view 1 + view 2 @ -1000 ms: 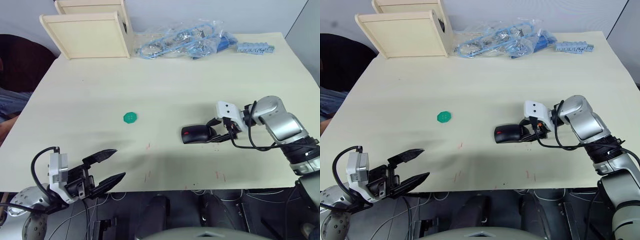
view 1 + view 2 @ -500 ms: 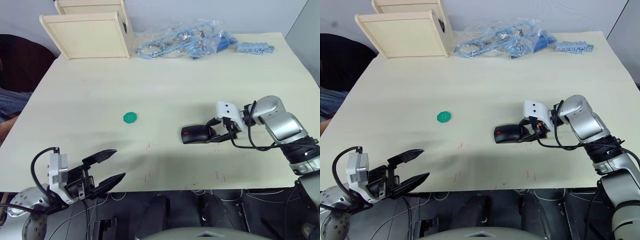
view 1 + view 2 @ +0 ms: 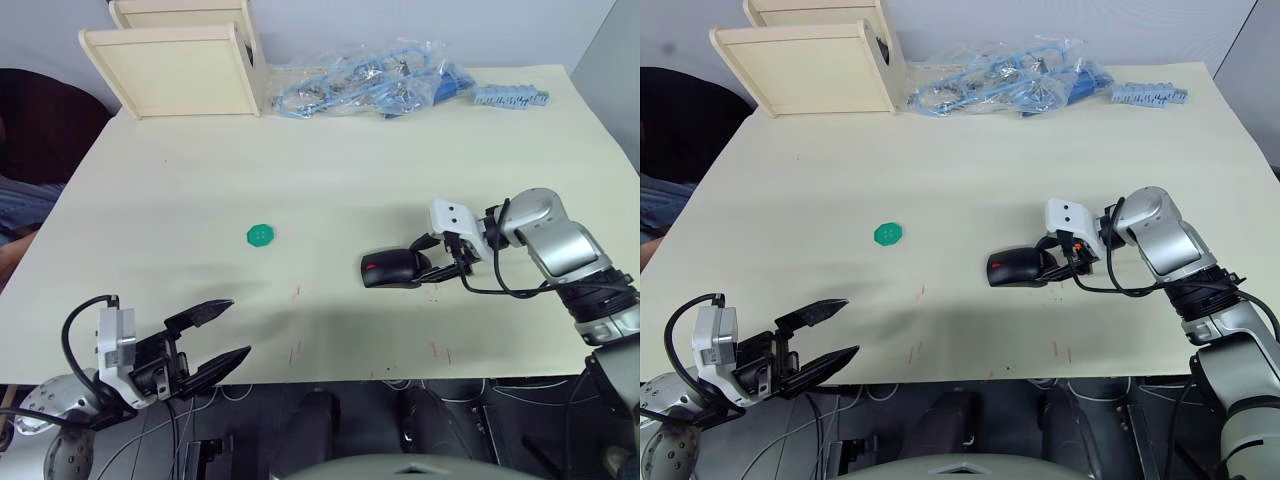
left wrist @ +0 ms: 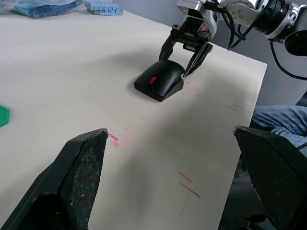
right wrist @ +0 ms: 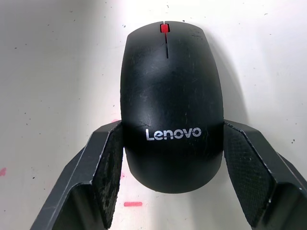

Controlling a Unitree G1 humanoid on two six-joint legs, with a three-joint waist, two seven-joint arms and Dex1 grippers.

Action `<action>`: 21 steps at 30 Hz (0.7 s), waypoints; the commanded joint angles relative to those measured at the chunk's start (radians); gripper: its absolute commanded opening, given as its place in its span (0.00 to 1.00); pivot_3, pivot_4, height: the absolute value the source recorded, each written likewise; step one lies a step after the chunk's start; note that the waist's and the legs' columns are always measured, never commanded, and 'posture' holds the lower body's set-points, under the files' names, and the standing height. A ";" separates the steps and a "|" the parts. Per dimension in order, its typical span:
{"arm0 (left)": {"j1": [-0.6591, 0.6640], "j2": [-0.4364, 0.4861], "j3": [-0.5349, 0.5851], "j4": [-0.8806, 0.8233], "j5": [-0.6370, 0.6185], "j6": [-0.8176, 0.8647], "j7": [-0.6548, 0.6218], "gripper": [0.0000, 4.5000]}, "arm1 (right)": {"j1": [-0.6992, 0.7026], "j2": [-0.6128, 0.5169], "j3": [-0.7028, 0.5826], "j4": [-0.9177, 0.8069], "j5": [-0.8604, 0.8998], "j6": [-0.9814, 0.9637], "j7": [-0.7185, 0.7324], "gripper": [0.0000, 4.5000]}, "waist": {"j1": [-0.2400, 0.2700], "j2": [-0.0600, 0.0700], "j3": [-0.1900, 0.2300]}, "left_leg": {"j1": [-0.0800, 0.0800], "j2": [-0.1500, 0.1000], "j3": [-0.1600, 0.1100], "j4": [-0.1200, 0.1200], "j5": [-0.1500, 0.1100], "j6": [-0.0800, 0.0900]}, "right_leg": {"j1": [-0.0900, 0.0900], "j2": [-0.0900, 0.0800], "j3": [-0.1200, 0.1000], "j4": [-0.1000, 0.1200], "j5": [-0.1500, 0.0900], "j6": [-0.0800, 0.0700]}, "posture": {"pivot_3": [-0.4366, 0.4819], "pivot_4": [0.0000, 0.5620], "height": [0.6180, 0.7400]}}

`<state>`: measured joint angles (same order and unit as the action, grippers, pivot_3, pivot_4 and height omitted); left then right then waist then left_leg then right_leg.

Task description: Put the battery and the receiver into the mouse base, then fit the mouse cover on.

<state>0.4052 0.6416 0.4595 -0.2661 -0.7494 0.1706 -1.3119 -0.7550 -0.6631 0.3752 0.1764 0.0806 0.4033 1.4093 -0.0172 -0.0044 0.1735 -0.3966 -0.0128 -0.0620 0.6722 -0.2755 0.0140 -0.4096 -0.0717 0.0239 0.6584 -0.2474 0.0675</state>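
The black mouse lies on the table right of centre, its glossy mouse cover [image 5: 170, 96] seated on the mouse base [image 4: 160, 92], red wheel pointing left. My right gripper [image 3: 419, 262] reaches in from the right and is shut on the mouse's rear. Its pads [image 5: 111, 167] press both flanks beside the Lenovo logo. My left gripper [image 3: 240, 326] hovers open over the table's front left edge, far from the mouse, with nothing between its fingers [image 4: 81, 177]. The battery and the receiver are hidden.
A green round disc [image 3: 261, 235] lies left of the mouse. A wooden rack stands at the back left. A clear bag of blue cables [image 3: 365, 85] and a blue strip [image 3: 510, 96] lie at the back. Small red marks dot the table front.
The right gripper and the mouse have crept very slightly to the left. The left gripper has stayed still.
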 commanded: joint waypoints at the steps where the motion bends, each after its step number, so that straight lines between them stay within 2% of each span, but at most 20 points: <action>1: 0.011 0.001 0.006 -0.036 -0.012 -0.007 -0.001 1.00 | -0.018 -0.004 -0.011 -0.021 0.003 -0.010 0.007 0.67 | 0.000 0.000 0.000 | 0.000 0.000 0.000 0.000 0.000 0.000 | 0.000 0.000 0.000 0.000 0.000 0.000 | 0.48 0.27 1.00; 21: 0.008 0.004 0.005 -0.037 -0.013 -0.003 0.000 1.00 | -0.011 -0.007 -0.016 -0.033 0.013 0.010 0.009 0.67 | 0.000 0.000 0.000 | 0.000 0.000 0.000 0.000 0.000 0.000 | 0.000 0.000 0.000 0.000 0.000 0.000 | 0.48 0.27 1.00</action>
<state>0.4064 0.6417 0.4595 -0.2662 -0.7495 0.1707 -1.3113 -0.7549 -0.6632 0.3752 0.1749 0.0819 0.4136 1.4117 -0.0171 -0.0044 0.1735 -0.3966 -0.0129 -0.0620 0.6722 -0.2755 0.0140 -0.4096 -0.0717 0.0238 0.6583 -0.2474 0.0675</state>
